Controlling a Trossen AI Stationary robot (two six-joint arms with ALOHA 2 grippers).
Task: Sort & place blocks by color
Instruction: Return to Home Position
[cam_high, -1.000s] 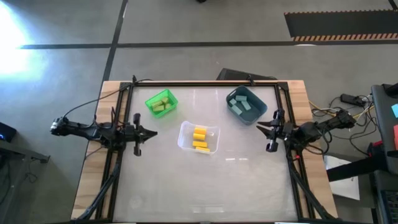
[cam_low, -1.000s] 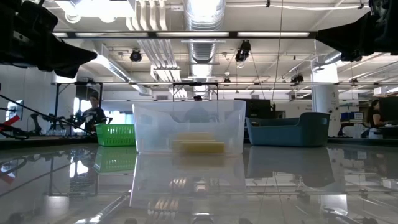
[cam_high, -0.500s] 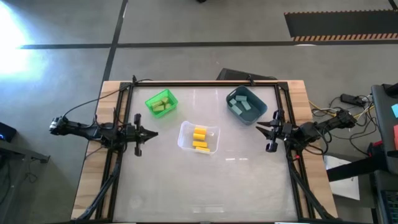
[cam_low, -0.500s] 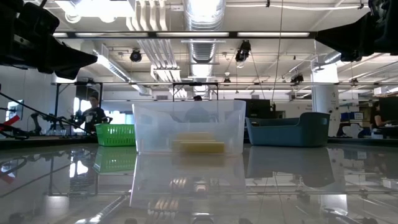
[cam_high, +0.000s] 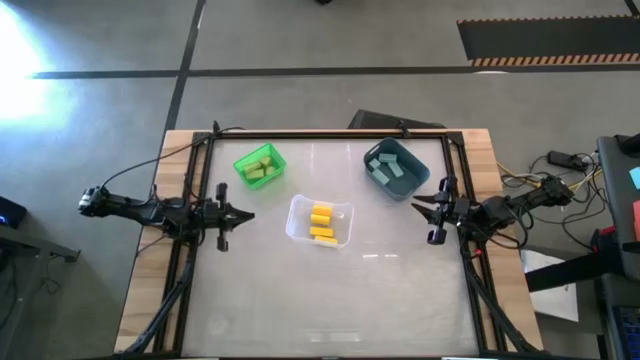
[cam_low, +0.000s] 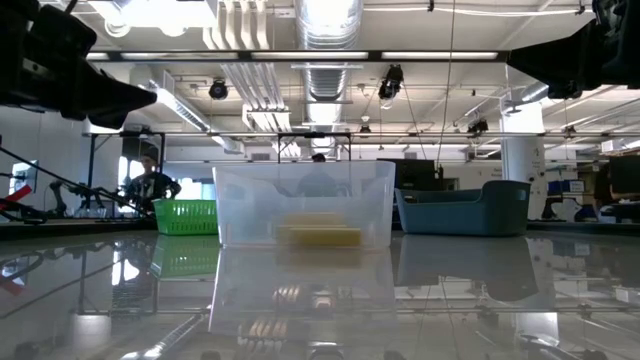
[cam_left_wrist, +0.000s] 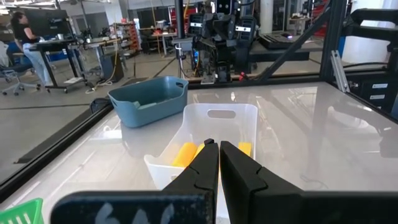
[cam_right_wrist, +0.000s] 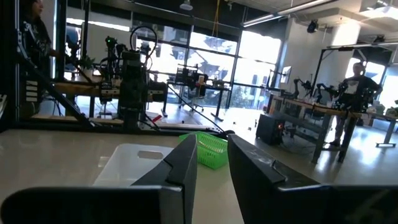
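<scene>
Yellow blocks (cam_high: 320, 222) lie in the clear bin (cam_high: 300, 226) at the table's middle. Light green blocks (cam_high: 260, 168) lie in the bright green bin (cam_high: 243, 160) at the far left. Pale teal blocks (cam_high: 385, 168) lie in the blue-grey bin (cam_high: 405, 185) at the far right. My left gripper (cam_high: 248, 213) hangs shut at the table's left side, pointing level toward the clear bin (cam_left_wrist: 217, 118). My right gripper (cam_high: 417, 207) hangs at the right side with its fingers (cam_right_wrist: 186, 162) a little apart and nothing between them.
A dark frame (cam_high: 330, 133) runs along the table's far, left and right sides. The near half of the glossy tabletop (cam_high: 330, 300) lies between the two arms. People stand and sit in the room beyond the table.
</scene>
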